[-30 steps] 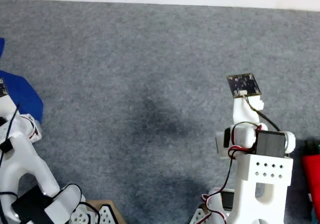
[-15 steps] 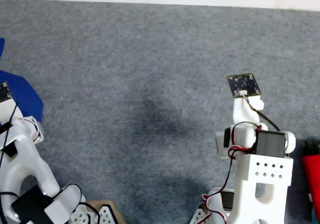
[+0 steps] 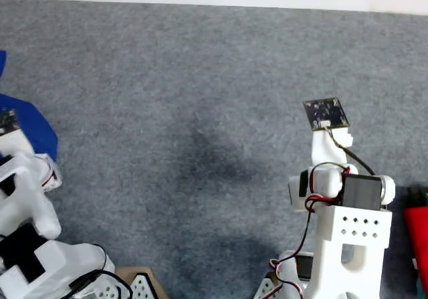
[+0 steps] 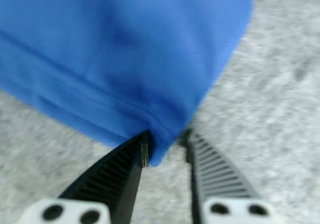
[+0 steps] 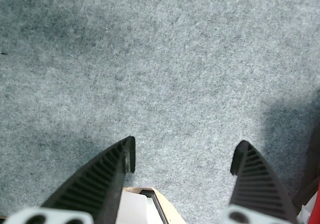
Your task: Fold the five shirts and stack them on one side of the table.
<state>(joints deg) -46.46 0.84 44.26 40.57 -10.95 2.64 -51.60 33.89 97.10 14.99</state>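
Note:
A blue shirt [image 4: 125, 48] lies on the grey table, and its edge shows at the far left of the high view as the blue shirt [image 3: 30, 125]. My left gripper [image 4: 166, 144] is narrowly open, with a hemmed corner of that shirt between its fingers. My right gripper [image 5: 182, 156] stands wide open over bare grey surface, holding nothing. The right arm [image 3: 341, 198] sits at the near right of the table. A red shirt [image 3: 416, 235] lies at the right edge beside that arm's base.
The grey felt table top [image 3: 200, 85] stretches wide between the two arms. A white wall strip runs along the far edge. A tan board corner [image 3: 137, 275] lies by the left arm's base [image 3: 40, 272].
The left arm has lowered a little at the near left. The blue shirt has stayed where it was. The right arm has kept still.

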